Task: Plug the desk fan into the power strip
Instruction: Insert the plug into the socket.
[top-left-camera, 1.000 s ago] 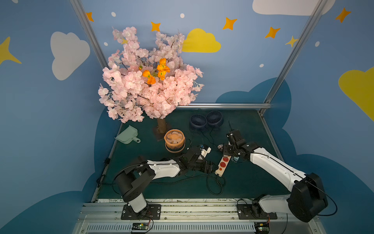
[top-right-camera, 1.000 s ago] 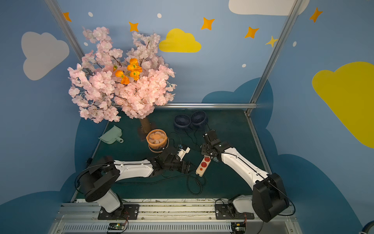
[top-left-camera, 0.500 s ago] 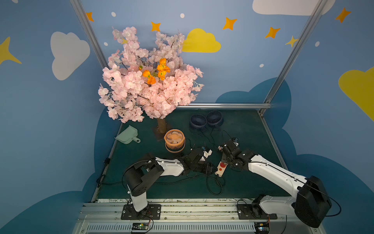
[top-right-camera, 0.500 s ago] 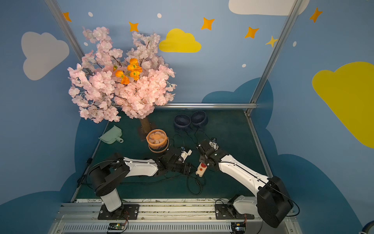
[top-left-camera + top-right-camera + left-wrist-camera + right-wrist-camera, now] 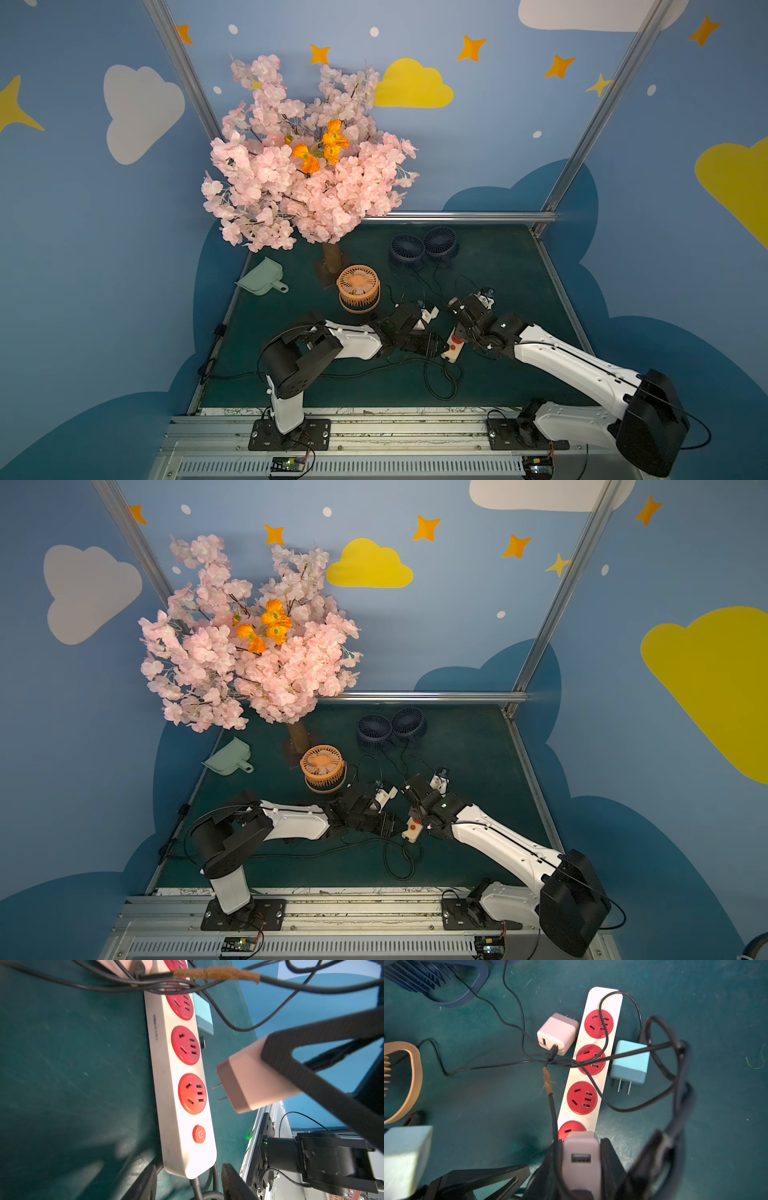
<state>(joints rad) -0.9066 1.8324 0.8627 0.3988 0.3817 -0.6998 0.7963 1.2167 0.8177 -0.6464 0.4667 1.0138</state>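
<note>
Currently the right claw (image 5: 580,1153) grips a pink plug (image 5: 249,1082), prongs just short of the power strip (image 5: 164,1084) ahead of it. Jaws of the left claw (image 5: 188,1169) stand apart, astride the strip's button end.

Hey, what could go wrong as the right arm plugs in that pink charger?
The right claw holds the pink charger with prongs off the end socket; they may miss its slots. The left claw only straddles the power strip, so it could slide. Loose black cables nearby may snag.
</note>
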